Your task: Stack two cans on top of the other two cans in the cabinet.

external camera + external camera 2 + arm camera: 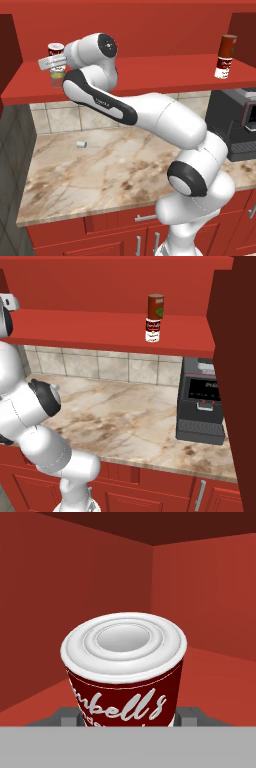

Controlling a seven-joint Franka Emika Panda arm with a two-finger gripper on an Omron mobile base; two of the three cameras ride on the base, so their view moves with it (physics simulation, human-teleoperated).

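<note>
At the left end of the red cabinet shelf [150, 70], my gripper [50, 63] is shut on a red-and-white soup can [56, 49]. The can sits directly over the short grey can with a yellow-green label [57, 78]; whether they touch is hidden by the fingers. In the hand view the soup can [125, 667] is close up between my gripper [128, 718], pale lid up, inside the cabinet's back corner. Toward the shelf's right end a dark red can [156, 306] stands upright on a second soup can [152, 331]; the same stack appears as the dark red can [228, 46].
A black coffee machine [235, 120] [202, 406] stands on the marble counter [125, 165] under the shelf's right end. A small pale object [81, 144] lies near the counter's back left. The cabinet's side wall [235, 356] rises at the right. Red drawers [115, 222] run below.
</note>
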